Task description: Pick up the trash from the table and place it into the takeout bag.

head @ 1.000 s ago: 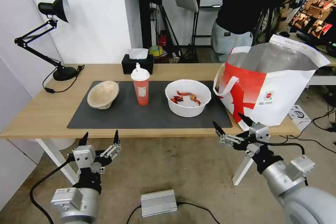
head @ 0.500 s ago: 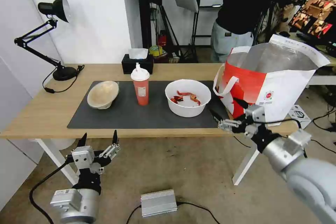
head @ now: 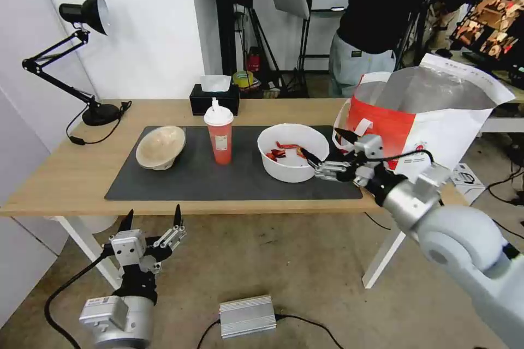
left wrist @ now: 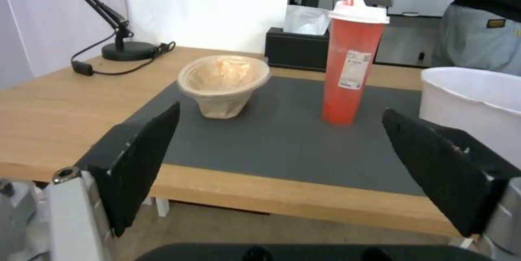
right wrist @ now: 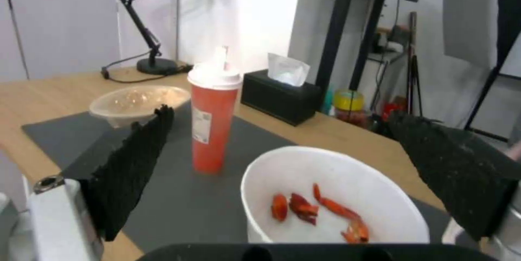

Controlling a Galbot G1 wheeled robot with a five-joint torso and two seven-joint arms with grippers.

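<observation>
From the head view, a long light-wood table (head: pixel 65 174) on white legs carries a large dark grey mat (head: pixel 218 177). On the mat stand a beige pulp bowl (head: pixel 160 146) toward the left end, a tall red drink cup with a white lid (head: pixel 219 136) in the middle, and a white round bowl holding red food scraps (head: pixel 293 151) toward the right. A large white takeout bag with a red panel and silver foil lining (head: pixel 431 131) stands open at the table's right end. At the back edge sit a black tissue box (head: pixel 214 99) and, in the back left corner, a black desk lamp (head: pixel 82 54). The right hand (head: pixel 326 146) hovers with fingers spread wide at the white bowl's right rim. The left hand (head: pixel 152 220) is held wide open in front of the table's front edge, above a bare concrete floor (head: pixel 284 262).

The left wrist view looks across the front edge at the pulp bowl (left wrist: pixel 224 84) and cup (left wrist: pixel 353 55).

The right wrist view looks down into the white bowl (right wrist: pixel 331 200).
</observation>
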